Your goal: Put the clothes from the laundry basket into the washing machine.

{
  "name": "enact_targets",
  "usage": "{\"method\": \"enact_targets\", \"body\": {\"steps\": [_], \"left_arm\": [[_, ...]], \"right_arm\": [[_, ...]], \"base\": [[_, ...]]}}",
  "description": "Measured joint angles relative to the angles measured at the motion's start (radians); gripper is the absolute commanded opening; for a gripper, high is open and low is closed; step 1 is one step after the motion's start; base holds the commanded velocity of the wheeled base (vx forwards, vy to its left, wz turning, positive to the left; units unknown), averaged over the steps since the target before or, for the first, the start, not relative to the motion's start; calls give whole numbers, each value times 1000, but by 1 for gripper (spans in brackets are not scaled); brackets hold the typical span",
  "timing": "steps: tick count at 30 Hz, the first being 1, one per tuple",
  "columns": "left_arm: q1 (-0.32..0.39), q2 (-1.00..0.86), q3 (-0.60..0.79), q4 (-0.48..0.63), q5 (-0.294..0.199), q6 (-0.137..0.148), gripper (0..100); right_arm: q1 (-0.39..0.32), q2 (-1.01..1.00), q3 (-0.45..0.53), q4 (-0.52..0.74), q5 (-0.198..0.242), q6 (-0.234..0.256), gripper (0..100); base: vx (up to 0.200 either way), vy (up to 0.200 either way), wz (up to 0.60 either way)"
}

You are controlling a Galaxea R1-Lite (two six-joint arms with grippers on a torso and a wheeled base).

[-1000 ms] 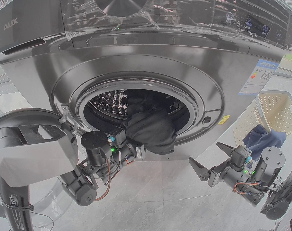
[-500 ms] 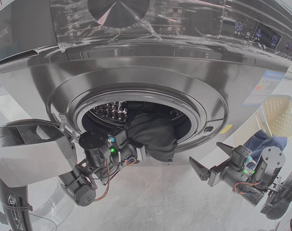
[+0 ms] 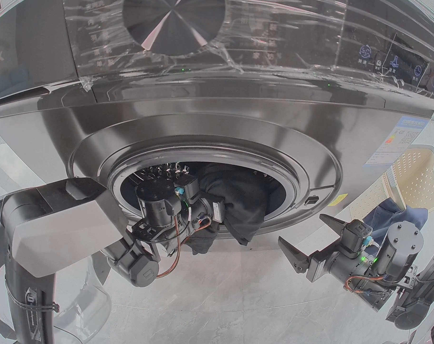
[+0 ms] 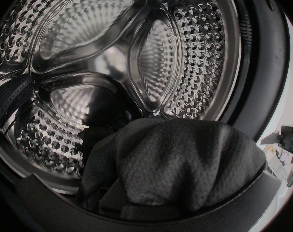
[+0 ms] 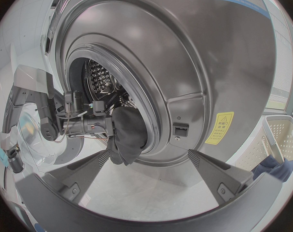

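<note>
The left gripper [image 3: 219, 212] is at the washer's [image 3: 226, 115] round opening and pinches a dark cloth [image 3: 243, 201], which buries its fingers. The cloth lies bunched across the opening's near rim, part inside the drum [image 4: 88, 49] and part hanging out over the front. The right gripper [image 3: 303, 230] hovers above the floor, lower and to the right of the opening, spread wide and holding nothing. Far right stands the basket [image 3: 417, 177], a blue garment [image 3: 393, 216] draped over its edge.
</note>
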Motion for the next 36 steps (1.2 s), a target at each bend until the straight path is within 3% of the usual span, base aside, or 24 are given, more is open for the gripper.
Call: {"method": "enact_targets", "body": {"steps": [13, 26, 35, 36], "left_arm": [[38, 131, -299, 36, 50, -3, 0], [72, 208, -625, 183, 129, -4, 0], [76, 225, -680, 199, 148, -6, 0], [75, 225, -679, 199, 148, -6, 100]], "right_arm": [[3, 1, 0, 0, -1, 0, 100], [2, 1, 0, 0, -2, 0, 100], [1, 1, 0, 0, -2, 0, 100], [1, 1, 0, 0, -2, 0, 100]], "base": [[0, 0, 0], [0, 0, 0], [0, 0, 0], [0, 0, 0]]}}
